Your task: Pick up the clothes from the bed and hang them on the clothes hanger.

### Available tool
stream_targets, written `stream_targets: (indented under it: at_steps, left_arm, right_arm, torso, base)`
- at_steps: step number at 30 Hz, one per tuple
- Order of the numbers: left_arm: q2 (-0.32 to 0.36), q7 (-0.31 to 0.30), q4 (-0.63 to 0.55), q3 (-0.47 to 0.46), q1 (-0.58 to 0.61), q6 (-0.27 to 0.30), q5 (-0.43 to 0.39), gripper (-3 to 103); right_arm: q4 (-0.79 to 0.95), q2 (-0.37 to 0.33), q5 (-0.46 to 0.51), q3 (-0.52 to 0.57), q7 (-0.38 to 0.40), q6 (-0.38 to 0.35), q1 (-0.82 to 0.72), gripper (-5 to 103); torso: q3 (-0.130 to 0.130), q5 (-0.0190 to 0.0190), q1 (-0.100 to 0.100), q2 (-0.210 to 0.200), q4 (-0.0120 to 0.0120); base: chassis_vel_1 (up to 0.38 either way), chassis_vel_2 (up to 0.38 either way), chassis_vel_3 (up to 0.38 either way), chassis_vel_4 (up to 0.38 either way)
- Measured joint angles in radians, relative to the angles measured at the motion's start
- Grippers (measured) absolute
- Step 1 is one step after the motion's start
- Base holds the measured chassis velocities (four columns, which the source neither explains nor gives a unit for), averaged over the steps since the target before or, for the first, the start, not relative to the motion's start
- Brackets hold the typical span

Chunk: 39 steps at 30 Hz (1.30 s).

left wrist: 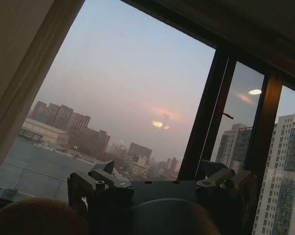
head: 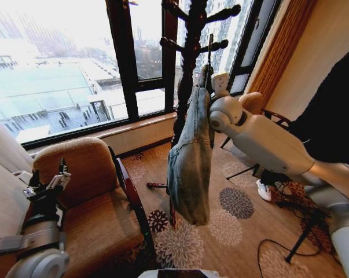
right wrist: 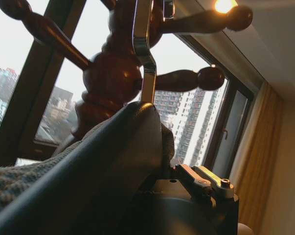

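The clothes, a light-blue denim jacket [head: 190,168], hang full length from the clothes hanger [head: 209,52], whose hook reaches up beside a peg of a dark wooden coat stand [head: 188,52]. My right gripper [head: 213,81] is at the jacket's collar, shut on the hanger's top. The right wrist view shows the hanger's dark shoulder [right wrist: 88,186] across the gripper, its metal hook [right wrist: 143,49] rising against the stand [right wrist: 113,73], and jacket cloth [right wrist: 20,183]. My left gripper [head: 47,182] [left wrist: 162,181] is parked open above an armchair. The bed is out of view.
A brown armchair [head: 87,174] stands at the lower left under the window [head: 76,69]. Patterned carpet [head: 232,226] lies open below the jacket. Tripod legs and cables [head: 301,231] cross the floor at the right, beside a person in dark clothes [head: 330,116].
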Motion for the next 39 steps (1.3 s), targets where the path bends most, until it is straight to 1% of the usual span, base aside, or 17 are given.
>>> stream_targets:
  at_steps: [5, 11, 19, 25, 30, 39]
  left_arm:
    - [0.006, 0.004, 0.012, -0.01, -0.002, -0.007, -0.008, 100]
    - [0.012, 0.006, 0.013, -0.009, -0.006, -0.008, -0.01, 100]
    - [0.022, 0.009, 0.016, -0.016, -0.005, -0.012, -0.014, 100]
    - [0.028, 0.01, 0.019, -0.022, -0.006, -0.013, -0.018, 100]
    - [0.033, 0.011, 0.027, -0.037, -0.006, -0.015, -0.027, 100]
    - [0.037, 0.014, 0.042, -0.047, -0.017, -0.02, -0.039, 100]
  right_arm:
    - [-0.03, 0.008, -0.015, -0.013, 0.039, -0.039, 0.004, 23]
    - [-0.047, -0.008, -0.049, -0.029, 0.046, -0.07, 0.029, 23]
    - [-0.057, -0.022, -0.05, -0.035, 0.034, -0.075, 0.044, 23]
    - [-0.085, -0.002, -0.059, -0.035, 0.025, -0.075, 0.035, 23]
    - [-0.105, 0.014, -0.094, -0.035, -0.001, -0.074, 0.028, 23]
    - [-0.125, 0.036, -0.101, -0.084, -0.01, -0.074, 0.071, 23]
  torso:
    - [0.0, 0.0, 0.0, 0.0, 0.0]
    - [0.0, 0.0, 0.0, 0.0, 0.0001]
    - [0.0, 0.0, 0.0, 0.0, -0.0001]
    - [0.0, 0.0001, 0.0, 0.0, 0.0001]
    - [0.0, 0.0, 0.0, 0.0, 0.0001]
    - [0.0, -0.0002, 0.0, 0.0, 0.0001]
  base:
    - [0.0, 0.0, 0.0, 0.0]
    - [0.0, 0.0, 0.0, 0.0]
    - [0.0, 0.0, 0.0, 0.0]
    - [0.0, 0.0, 0.0, 0.0]
    - [0.0, 0.0, 0.0, 0.0]
    - [0.0, 0.0, 0.0, 0.0]
